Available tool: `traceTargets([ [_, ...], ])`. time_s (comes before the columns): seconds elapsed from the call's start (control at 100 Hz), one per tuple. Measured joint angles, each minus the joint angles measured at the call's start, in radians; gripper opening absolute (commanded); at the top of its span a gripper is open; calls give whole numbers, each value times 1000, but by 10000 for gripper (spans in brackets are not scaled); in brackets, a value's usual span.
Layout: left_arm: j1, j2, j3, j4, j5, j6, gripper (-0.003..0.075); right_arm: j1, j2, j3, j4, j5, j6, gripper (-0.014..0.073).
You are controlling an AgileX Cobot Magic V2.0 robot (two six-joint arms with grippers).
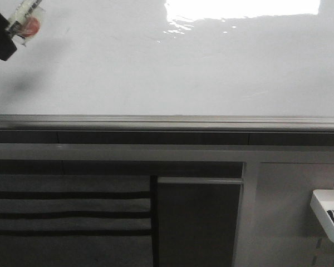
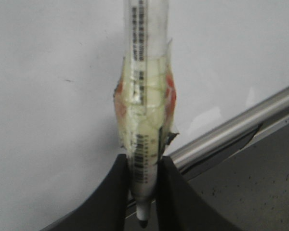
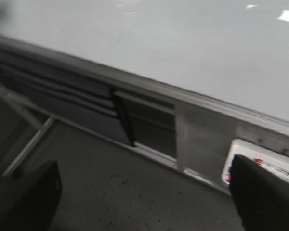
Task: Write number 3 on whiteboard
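Front view: the whiteboard [image 1: 172, 67] fills the upper half of the frame, its silver-grey frame edge [image 1: 167, 119] running across the middle. The board surface appears blank; no number 3 is visible in any view, so the writing step has, by this evidence, not yet produced a stroke. The left end effector [image 1: 5, 33] sits at the upper left corner of the frame, in front of the board.

Left wrist view: the left end effector [image 2: 143, 192] is closed tightly on a marker [image 2: 143, 96], whose barrel is wrapped in clear tape over an orange patch. Its dark tip [image 2: 143, 223] shows between the fingers at the bottom of the frame. Whether the other end of the marker touches the board cannot be told.

Right wrist view: the right end effector [image 3: 144, 192] is spread wide and holds nothing, the board's lower edge and a white tray [image 3: 260, 163] at the right beyond it.

Judged step: approach before writing. The next move calls for light contact at a chosen start point, then the digit's rounded top.
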Motion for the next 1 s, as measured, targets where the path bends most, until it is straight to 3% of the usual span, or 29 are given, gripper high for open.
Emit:
traceTargets([
  [0.2,-98,-85,-43,-153,244,278,-18,178,220,-119,99,77,-264,635],
  [0.44,-241,-88,-83,-399,492,557,-18,422,456,-304,106,88,-407,635],
  [0.67,-337,-88,-83,-432,530,624,-18,537,633,-450,110,121,-454,635],
  [1.0,-343,-88,-83,-432,530,638,-18,656,759,-483,110,95,-524,620],
])
